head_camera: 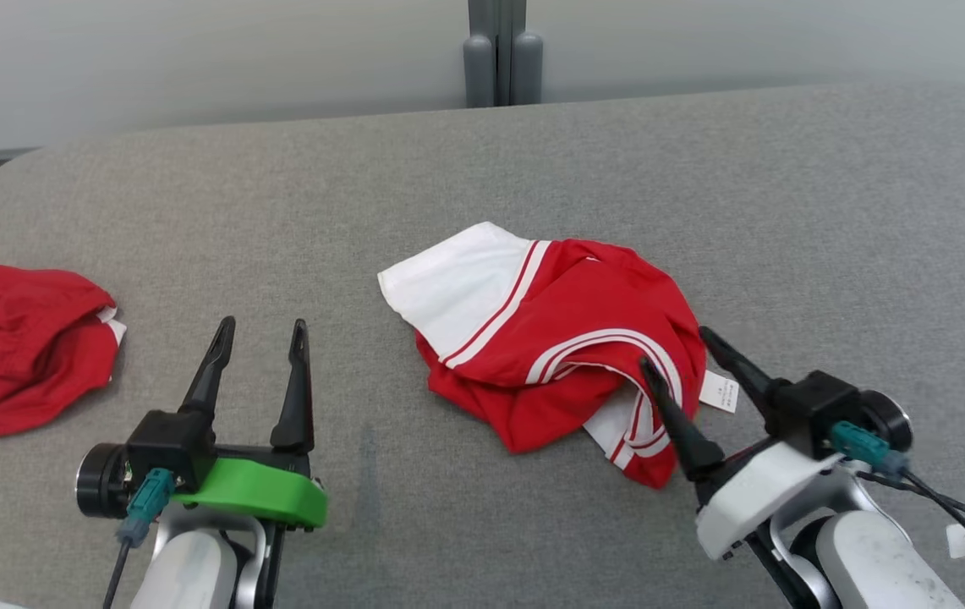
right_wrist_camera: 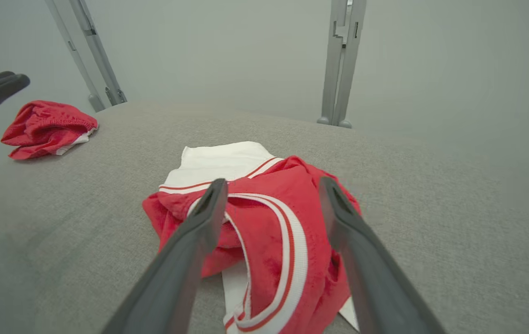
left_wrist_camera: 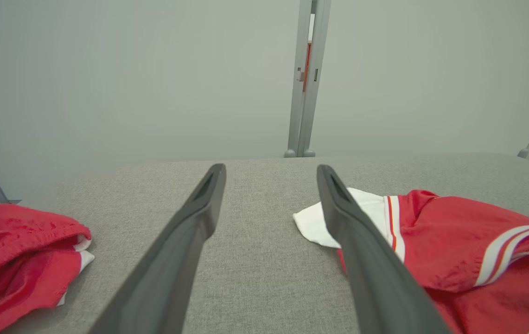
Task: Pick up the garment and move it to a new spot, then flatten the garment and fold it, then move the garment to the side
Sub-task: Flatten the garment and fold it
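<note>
- Nearest the lens, at the head view's lower right, the right gripper [head_camera: 673, 347] has its two dark fingers [head_camera: 678, 423] spread wide, with nothing clamped between them
- One of those fingers overlies the near right edge of the garment [head_camera: 567, 338], at the white-striped hem; the other runs just beside that edge, by a small white label [head_camera: 720, 391]
- Whether either tip touches the fabric cannot be told
- From the right wrist, the garment [right_wrist_camera: 264, 222] lies under and between the two fingertips, and a white-and-red striped band curves through the gap
- At the lower left, the left gripper [head_camera: 263, 322] also has its fingers apart and empty, pointing up the view over bare grey table [head_camera: 702, 186]
- From the left wrist, the garment [left_wrist_camera: 454, 241] lies to the right of that gripper [left_wrist_camera: 271, 169], its white part partly hidden behind the right-hand finger; the gap between the fingers shows bare table
- Crumpled in a heap near the middle of the table, the garment is red with white stripes, and its white part points to the far left
- A second red cloth [head_camera: 17, 347] is bunched at the table's left edge, left of the left gripper and well apart from the garment
</note>
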`<state>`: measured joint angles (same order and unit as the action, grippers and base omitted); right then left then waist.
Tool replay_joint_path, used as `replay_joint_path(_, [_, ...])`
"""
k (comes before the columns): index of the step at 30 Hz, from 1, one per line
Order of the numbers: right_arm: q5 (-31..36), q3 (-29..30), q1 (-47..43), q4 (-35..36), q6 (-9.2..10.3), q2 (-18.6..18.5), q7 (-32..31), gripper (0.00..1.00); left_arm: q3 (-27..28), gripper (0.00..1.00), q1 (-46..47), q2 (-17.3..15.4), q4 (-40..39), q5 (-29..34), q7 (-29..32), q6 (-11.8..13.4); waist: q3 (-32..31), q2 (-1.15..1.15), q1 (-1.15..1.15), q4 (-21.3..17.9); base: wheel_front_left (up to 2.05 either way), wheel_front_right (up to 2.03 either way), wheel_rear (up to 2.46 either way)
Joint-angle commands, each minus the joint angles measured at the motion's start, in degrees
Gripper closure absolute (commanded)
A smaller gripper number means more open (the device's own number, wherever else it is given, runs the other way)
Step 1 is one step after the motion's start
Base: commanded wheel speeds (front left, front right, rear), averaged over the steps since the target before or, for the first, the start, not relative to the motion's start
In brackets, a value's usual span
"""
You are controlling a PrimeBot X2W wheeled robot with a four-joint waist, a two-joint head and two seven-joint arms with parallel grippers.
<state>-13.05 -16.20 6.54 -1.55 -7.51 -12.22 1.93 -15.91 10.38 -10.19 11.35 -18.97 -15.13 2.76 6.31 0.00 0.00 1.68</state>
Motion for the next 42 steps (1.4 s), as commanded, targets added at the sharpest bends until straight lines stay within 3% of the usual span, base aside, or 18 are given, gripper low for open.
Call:
replay_joint_path(1, [-0.44,-2.18,1.95,-0.75,0.04,-0.90,-0.59,0.00,-0.03,0.00,1.55,0.43,-0.36,0.60,-0.02,-0.32,3.11,0.00,0.00,2.48,0.00,0.00,0.00])
replay_joint_path(6, [-1.63,-9.53,6.70,-3.85,0.04,-3.89,-2.05,0.00,-0.06,0.00,3.65,2.14,-0.33,1.25,-0.02,-1.08,5.75,0.00,0.00,4.65,0.00,0.00,0.00])
replay_joint_path(12, [-0.37,-12.67,9.82,-7.62,0.05,-6.97,-4.21,0.00,1.05,0.00,4.67,3.16,0.30,2.43,-0.02,-1.69,7.14,0.00,0.00,5.84,0.00,0.00,0.00])
replay_joint_path(13, [0.21,-12.89,10.20,-7.94,0.04,-7.26,-4.38,0.09,1.26,0.00,4.72,3.25,0.36,2.64,-0.02,-1.78,7.23,0.00,0.00,5.89,0.00,0.00,0.00])
replay_joint_path(14, [1.03,-12.90,10.67,-8.15,0.05,-7.59,-4.42,0.59,1.51,0.00,4.72,3.35,0.40,2.84,-0.02,-1.91,7.30,0.00,0.00,5.90,0.00,0.00,0.00])
replay_joint_path(15, [1.56,-12.95,10.86,-8.33,0.05,-7.84,-4.67,1.00,1.73,0.00,4.70,3.42,0.41,3.02,-0.02,-2.01,7.32,0.00,0.00,5.89,0.00,0.00,0.00])
replay_joint_path(23, [-1.34,-5.54,10.95,-7.50,0.06,-4.57,0.36,1.00,3.41,0.00,3.97,3.90,0.42,4.21,-0.02,-2.44,6.81,0.00,0.00,5.01,0.00,0.00,0.00])
replay_joint_path(34, [-8.46,25.24,5.53,-13.38,0.06,6.85,6.24,1.00,4.48,0.00,3.06,4.08,0.26,5.23,-0.02,-3.11,6.57,0.00,0.00,3.03,0.00,0.00,0.00])
replay_joint_path(38, [-12.01,32.71,4.51,-18.36,0.06,8.54,6.76,1.00,4.74,0.00,3.42,4.18,0.32,5.45,-0.02,-3.24,7.05,0.00,0.00,2.62,0.00,0.00,0.00])
replay_joint_path(40, [-11.79,33.73,4.15,-20.31,0.05,8.79,7.23,1.00,4.90,0.00,3.64,4.19,0.39,5.54,-0.02,-3.32,7.21,0.00,0.00,2.43,0.00,0.00,0.00])
replay_joint_path(42, [-11.66,33.32,3.94,-21.27,0.05,8.80,7.82,0.06,5.12,0.00,3.62,4.18,0.48,5.51,-0.02,-3.34,7.24,0.00,0.00,2.22,0.00,0.00,0.00])
